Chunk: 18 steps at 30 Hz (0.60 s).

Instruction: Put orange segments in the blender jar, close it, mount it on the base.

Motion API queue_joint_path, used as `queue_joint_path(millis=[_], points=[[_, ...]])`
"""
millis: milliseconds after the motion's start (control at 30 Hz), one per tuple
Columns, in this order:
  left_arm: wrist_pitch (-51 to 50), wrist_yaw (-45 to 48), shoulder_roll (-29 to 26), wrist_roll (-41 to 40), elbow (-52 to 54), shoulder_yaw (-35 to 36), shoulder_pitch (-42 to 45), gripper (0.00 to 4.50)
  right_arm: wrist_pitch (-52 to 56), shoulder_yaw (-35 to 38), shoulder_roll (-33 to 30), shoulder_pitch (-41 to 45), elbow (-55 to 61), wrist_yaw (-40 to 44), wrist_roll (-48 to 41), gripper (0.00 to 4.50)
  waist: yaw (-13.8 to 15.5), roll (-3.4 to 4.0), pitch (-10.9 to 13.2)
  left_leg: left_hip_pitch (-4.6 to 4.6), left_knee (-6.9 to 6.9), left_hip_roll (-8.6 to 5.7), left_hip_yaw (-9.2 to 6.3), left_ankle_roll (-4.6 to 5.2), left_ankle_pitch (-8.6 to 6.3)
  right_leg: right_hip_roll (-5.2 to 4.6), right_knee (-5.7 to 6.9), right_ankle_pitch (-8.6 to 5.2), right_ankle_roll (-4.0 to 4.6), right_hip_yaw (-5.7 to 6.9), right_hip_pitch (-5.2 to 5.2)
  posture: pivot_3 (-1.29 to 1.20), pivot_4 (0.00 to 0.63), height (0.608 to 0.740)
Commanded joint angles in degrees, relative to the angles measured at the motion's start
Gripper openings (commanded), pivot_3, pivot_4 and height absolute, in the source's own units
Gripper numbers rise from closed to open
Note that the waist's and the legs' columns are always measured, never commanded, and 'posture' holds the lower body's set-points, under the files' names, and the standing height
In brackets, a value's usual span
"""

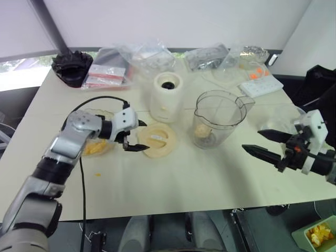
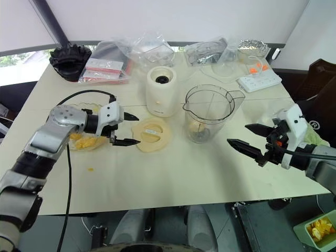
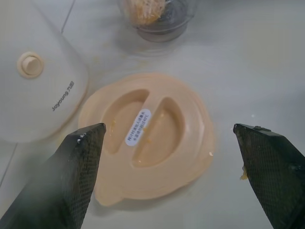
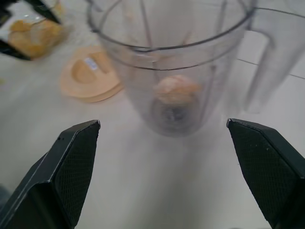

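Left gripper [image 1: 137,137] nearest, low over the tabletop [image 1: 199,178], fingers spread wide and empty, tips pointing toward the robot's right at the rim of the flat cream-yellow lid [image 1: 156,139]. Wrist view: the lid [image 3: 147,136] sits framed between the two black fingers [image 3: 71,167], recessed side up, small white label at its centre, no contact visible.

Right gripper [image 1: 265,144] over the right part of the tabletop, fingers released, wide apart, holding nothing, aimed leftward at the blender jar [image 1: 219,118]. Well apart from it.

Blender jar stands upright near the middle of the tabletop, long axis vertical, mouth open upward, no lid on. Spout toward the robot's left, side handle toward the right and far side. Orange segments [image 4: 176,90] lie at its bottom, over the blades.

Base [image 1: 167,97] upright just left of the jar, apart from it, dark socket facing up. Lid lies just in front of the base, close to touching; cannot tell whether it does.

More orange segments [image 2: 84,140] in a shallow clear dish [image 1: 105,148] under the left forearm; one loose piece [image 1: 97,174] on the tabletop nearer the robot.

Far edge: clear plastic bags [image 1: 152,55], a black crumpled item [image 1: 72,65], white power strip [image 1: 261,85] at far right. Black cable [image 1: 81,184] runs along the left arm.
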State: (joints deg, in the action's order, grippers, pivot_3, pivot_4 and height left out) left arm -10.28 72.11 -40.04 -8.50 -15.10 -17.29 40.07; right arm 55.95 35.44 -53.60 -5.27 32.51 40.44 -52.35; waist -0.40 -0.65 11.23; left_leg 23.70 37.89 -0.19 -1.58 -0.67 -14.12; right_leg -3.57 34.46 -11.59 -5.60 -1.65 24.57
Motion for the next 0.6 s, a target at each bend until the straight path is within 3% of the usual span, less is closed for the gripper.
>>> queue_joint_path(millis=[33, 267, 600], points=[[6.49, 3.79, 1.93, 3.34, -9.09, -1.67, 5.16, 3.66, -0.16, 3.57, 0.93, -2.35, 4.45, -1.24, -1.4, 4.5, 0.04, -0.03, 0.0, 0.06, 0.0, -0.02, -0.02, 0.01, -0.01, 0.01, -0.05, 0.01, 0.0, 0.02, 0.0, 0.0, 0.15, 0.74], [14.48, 8.93, 2.53, 5.97, -18.58, -1.48, 9.72, 3.66, 1.7, 10.4, 5.62, -12.49, 17.24, -7.19, -11.65, 4.5, 0.15, -0.05, -0.01, 0.25, -0.01, -0.01, -0.13, 0.21, -0.12, 0.04, -0.06, 0.03, -0.03, 0.15, 0.11, 0.0, 0.15, 0.74], [27.44, 7.8, 11.75, 14.65, -44.19, -4.04, 21.36, 3.66, -2.91, 13.17, 7.46, -24.85, 26.98, -19.07, -21.81, 4.5, 1.25, -0.12, -0.04, 0.27, 0.21, -0.02, -0.12, 0.22, -0.12, -0.04, -0.17, 0.03, -0.04, 0.17, -0.06, 0.0, 0.15, 0.74]])
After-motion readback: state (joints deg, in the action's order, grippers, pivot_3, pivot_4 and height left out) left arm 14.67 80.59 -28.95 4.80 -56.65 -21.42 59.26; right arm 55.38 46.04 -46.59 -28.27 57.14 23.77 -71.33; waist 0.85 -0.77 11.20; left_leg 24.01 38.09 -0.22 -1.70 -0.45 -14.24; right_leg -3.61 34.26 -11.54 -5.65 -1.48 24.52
